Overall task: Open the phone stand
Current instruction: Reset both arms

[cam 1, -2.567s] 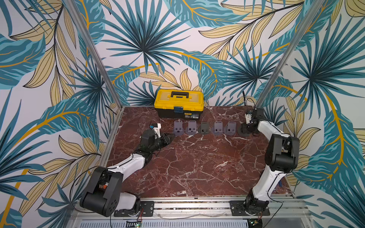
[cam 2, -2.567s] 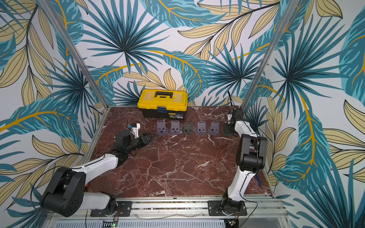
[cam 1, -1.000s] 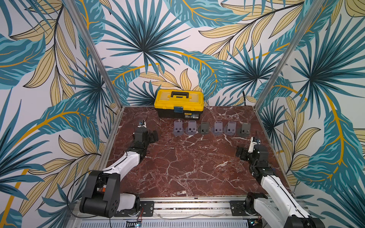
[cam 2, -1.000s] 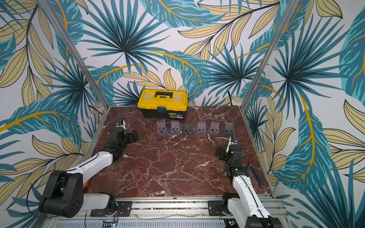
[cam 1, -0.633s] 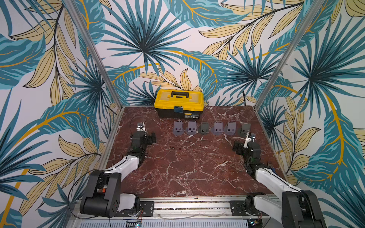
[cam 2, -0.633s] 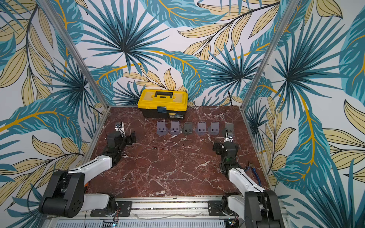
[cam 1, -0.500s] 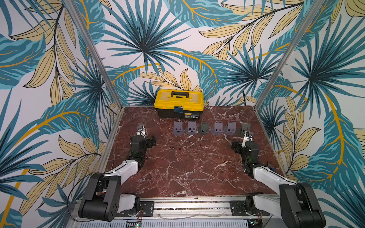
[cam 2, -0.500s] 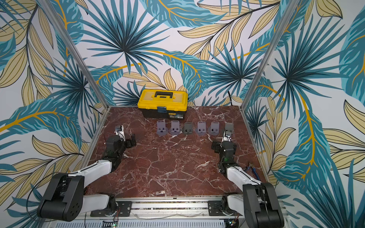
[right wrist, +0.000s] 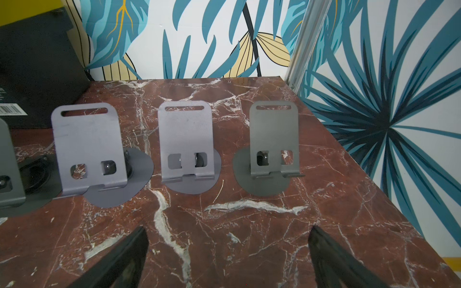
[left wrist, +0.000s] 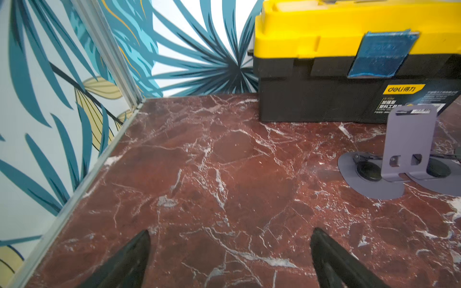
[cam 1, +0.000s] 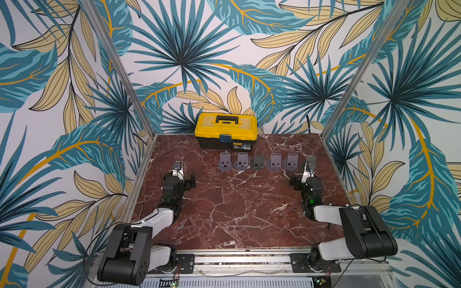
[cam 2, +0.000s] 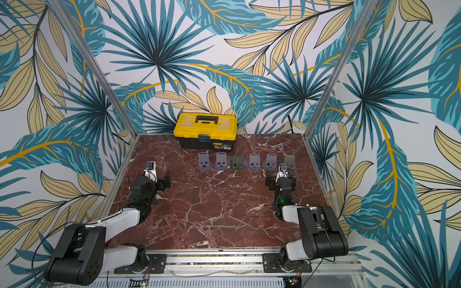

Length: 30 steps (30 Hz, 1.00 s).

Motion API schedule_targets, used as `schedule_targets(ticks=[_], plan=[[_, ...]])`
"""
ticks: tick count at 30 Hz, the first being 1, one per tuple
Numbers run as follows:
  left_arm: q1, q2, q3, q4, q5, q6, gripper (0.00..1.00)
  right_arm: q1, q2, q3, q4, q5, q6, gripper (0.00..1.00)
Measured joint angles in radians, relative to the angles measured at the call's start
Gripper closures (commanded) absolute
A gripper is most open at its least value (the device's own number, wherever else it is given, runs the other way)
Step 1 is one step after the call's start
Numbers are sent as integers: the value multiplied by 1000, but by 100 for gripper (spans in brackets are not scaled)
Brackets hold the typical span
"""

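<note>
Phone stand at the right end of the row, the dark grey one (right wrist: 273, 142), sits straight ahead of the right end effector (right wrist: 228, 229). Its fingers (right wrist: 119, 259) are spread wide, with nothing between them but bare worktop (right wrist: 274, 237). Across the way the left end effector (left wrist: 230, 234) is just as wide and just as empty, low over the marble. The first stand (left wrist: 409, 144) is well apart from it, toward the middle.

Both top views show six stands (cam 1: 267, 162) lined up just in front of the yellow toolbox (cam 1: 225, 129). Every one has its back plate tilted up off its round base, so they all read as open. The opening step looks done and both arms are still moving slowly. Should a plate need more tilt, the move calls for one end effector pinning the base while the other lifts the plate's top edge.

Now the writing. A yellow label (left wrist: 403, 89) on the toolbox reads "deli", with Chinese characters beside it. The print below is too small to read. A barcode sticker (right wrist: 10, 109) shows on the box, and the blue patch (left wrist: 381, 54) over the latch carries no text.
</note>
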Motion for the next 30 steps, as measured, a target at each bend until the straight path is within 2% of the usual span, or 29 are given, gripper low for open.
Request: schedule_targets(ticks=[5, 13, 30], plan=[[59, 76, 0, 66, 32, 3, 0, 0, 45, 0, 60, -1, -3, 0], [66, 275, 0, 203, 77, -4, 1, 0, 47, 0, 75, -3, -3, 0], [71, 278, 38, 202, 60, -22, 1, 0, 47, 0, 75, -3, -3, 0]])
